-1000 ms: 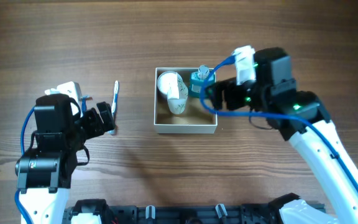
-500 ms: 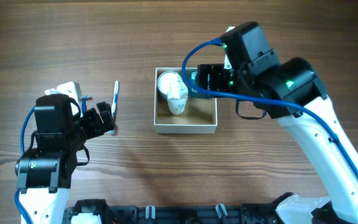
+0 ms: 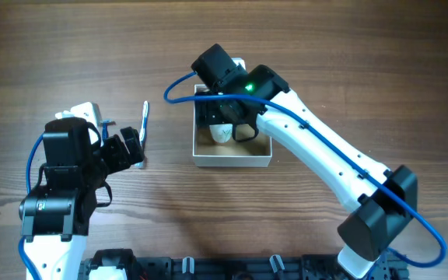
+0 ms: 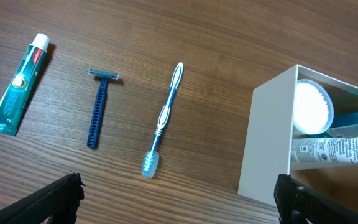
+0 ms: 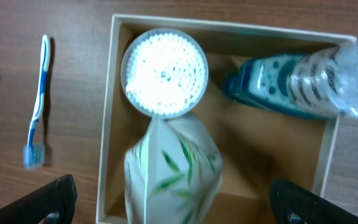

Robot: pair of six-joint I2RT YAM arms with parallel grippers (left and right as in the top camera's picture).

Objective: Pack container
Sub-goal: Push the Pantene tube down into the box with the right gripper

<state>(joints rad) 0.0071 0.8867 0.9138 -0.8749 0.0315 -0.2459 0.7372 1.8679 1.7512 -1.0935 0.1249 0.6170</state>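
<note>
From overhead, the right arm (image 3: 317, 155) reaches across the container (image 3: 232, 161) at mid-desk (image 3: 325, 47), hiding most of its contents from us. Print on the tube (image 4: 334, 149) inside is too small for us to read. The right pincer (image 5: 179, 205), above the container, and the left pincer (image 4: 179, 202), near a toothbrush (image 4: 163, 118), both gape wide, gripping nothing.
</note>
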